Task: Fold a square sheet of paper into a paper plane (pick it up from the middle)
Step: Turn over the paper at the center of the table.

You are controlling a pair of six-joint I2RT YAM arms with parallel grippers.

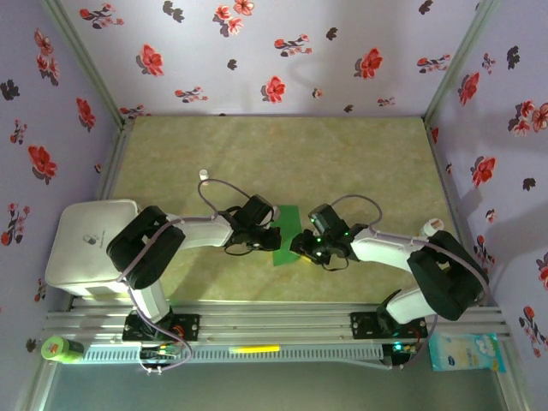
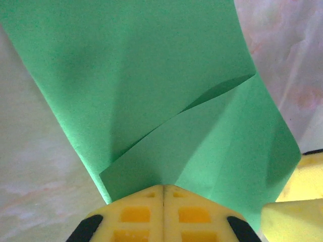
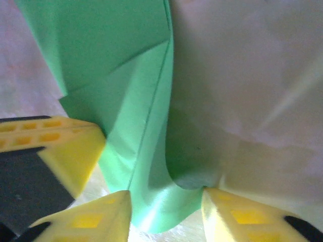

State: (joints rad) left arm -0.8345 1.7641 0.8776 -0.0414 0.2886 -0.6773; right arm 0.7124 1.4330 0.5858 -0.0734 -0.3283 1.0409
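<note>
Far on my left a white box [image 1: 90,244] sits at the edge of the table [image 1: 360,154]. A small green bottle [image 1: 60,348] lies below it by the rail. A tiny white bottle [image 1: 204,174] stands on the table behind my left arm [image 1: 163,244]. That arm reaches in toward the middle. My left gripper [image 1: 270,238] is at the left side of the square sheet of paper [image 1: 287,224]. In the left wrist view its two yellow fingers [image 2: 136,212] are pressed tight together and pinch the near edge of the green paper [image 2: 151,75]. The paper rises from them with one flap folded across it and a soft bend. The paper is in the middle of the table, between my two grippers. My right gripper [image 1: 300,248] is at the paper's right side, very close to the left one. In the right wrist view its fingers [image 3: 242,212] stand apart. The curled bottom edge of the paper [image 3: 131,65] hangs in the gap between them, and they are not squeezing it. Far on my right a pale blue packet [image 1: 467,351] lies by the base of my right arm [image 1: 428,274].
</note>
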